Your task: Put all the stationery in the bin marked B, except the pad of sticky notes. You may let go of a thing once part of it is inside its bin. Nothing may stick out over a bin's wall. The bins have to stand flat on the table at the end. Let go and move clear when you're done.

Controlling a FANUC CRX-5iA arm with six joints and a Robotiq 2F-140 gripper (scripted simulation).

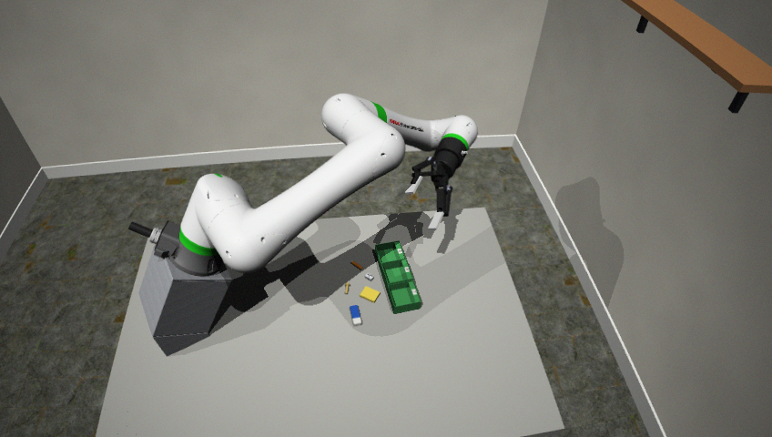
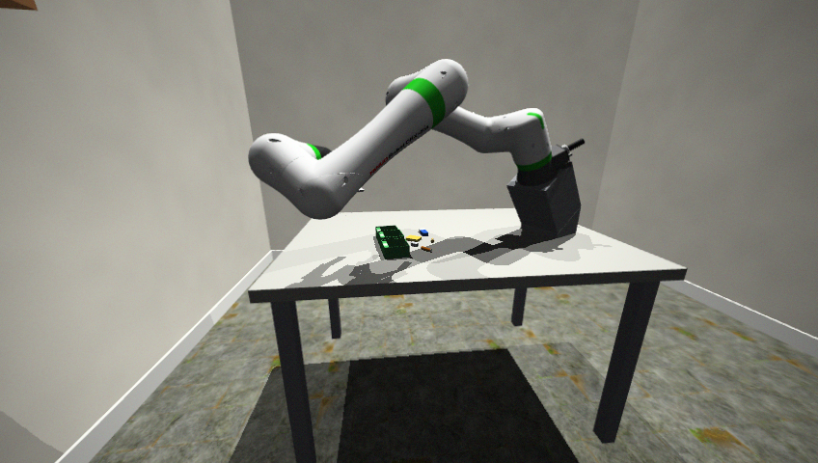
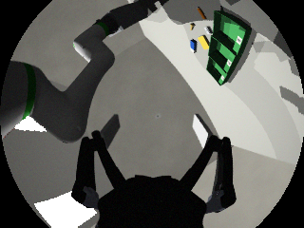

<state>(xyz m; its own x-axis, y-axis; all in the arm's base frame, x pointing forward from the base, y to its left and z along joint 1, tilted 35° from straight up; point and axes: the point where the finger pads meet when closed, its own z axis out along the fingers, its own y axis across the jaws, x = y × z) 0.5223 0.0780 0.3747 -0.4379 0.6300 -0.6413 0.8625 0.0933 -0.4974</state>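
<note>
My gripper [image 1: 425, 203] [image 3: 156, 121] is wide open and empty, high beyond the bins' far end; the arm mostly hides it in the exterior view. Three green bins [image 1: 407, 309] [image 2: 395, 250] [image 3: 228, 26] stand in a row; their label letters are too small to read. Beside them on the table lie a yellow sticky-note pad [image 1: 370, 293] [image 2: 413, 237] [image 3: 203, 42], a blue-and-white eraser [image 1: 355, 315] [image 2: 423, 231] [image 3: 193, 45], a brown stick-like piece [image 1: 355, 265] [image 2: 425, 248] [image 3: 201, 12], a small grey-white piece [image 1: 369, 276] [image 3: 208, 29] and a small tan piece [image 1: 347, 287] [image 2: 432, 240] [image 3: 192, 26].
The arm's dark base [image 1: 189, 309] [image 2: 545, 201] stands on the white table [image 1: 325, 379] [image 2: 602, 258], on the far side of the loose things from the bins. The arm reaches over the table. A brown shelf [image 1: 704, 43] is on the wall, high up.
</note>
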